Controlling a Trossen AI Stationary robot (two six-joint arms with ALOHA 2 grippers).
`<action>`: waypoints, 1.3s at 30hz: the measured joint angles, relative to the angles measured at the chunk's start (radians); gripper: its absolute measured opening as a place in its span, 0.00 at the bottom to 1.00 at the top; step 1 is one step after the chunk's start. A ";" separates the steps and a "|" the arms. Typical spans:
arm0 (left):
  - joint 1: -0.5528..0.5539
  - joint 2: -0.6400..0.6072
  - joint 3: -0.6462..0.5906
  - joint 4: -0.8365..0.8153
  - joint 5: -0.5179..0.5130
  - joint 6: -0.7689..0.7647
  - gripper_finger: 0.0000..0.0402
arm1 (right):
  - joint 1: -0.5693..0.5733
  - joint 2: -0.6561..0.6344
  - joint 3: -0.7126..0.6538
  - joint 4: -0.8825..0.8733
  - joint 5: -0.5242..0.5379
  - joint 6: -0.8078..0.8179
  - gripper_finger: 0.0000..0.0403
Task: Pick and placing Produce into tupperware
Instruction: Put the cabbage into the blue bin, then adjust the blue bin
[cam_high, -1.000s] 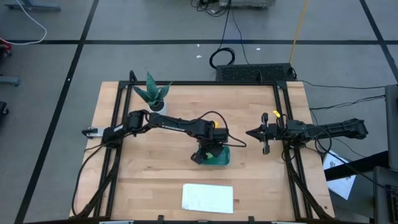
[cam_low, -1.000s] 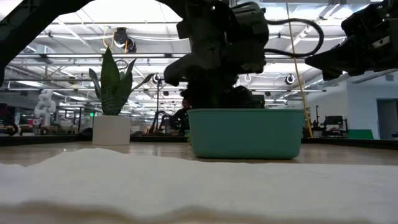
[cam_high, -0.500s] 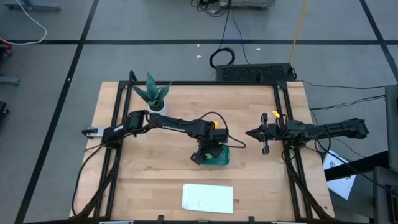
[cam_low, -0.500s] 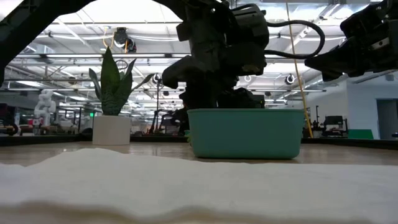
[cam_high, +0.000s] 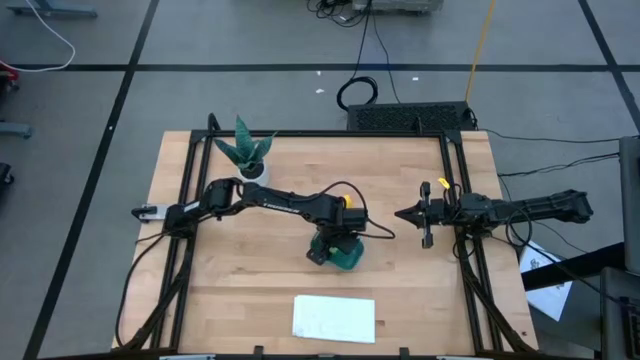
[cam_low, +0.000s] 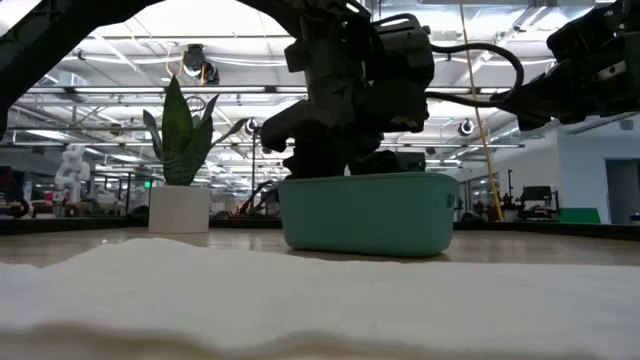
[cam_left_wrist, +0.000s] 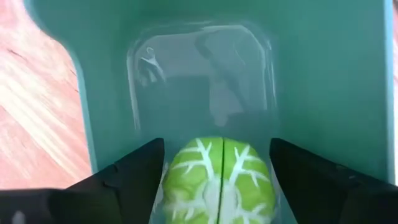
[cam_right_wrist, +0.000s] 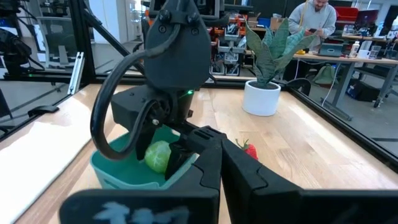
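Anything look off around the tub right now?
Yes. The teal tub sits askew: in the low view its rim slopes and it looks turned at an angle on the table. The left gripper is down inside it, fingers either side of the green produce piece.

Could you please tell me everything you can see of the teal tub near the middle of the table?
The teal tub is a small, shallow, rounded-rectangular container of what looks like smooth plastic, with a glossy inner floor. It sits on the wooden table near the middle, flat but turned a little. The left gripper reaches into it, its fingers either side of a light green round vegetable with white veins. Whether the fingers touch the tub's walls cannot be told.
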 joint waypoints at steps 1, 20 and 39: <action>0.000 0.000 0.000 0.000 0.000 0.000 0.75 | 0.000 0.000 0.000 0.000 0.000 0.000 0.00; -0.008 -0.002 0.000 0.017 -0.058 0.016 0.75 | 0.000 0.000 0.000 0.000 0.000 0.000 0.00; -0.015 -0.014 0.183 -0.115 -0.137 0.017 0.75 | 0.000 0.000 0.000 0.000 0.000 0.000 0.00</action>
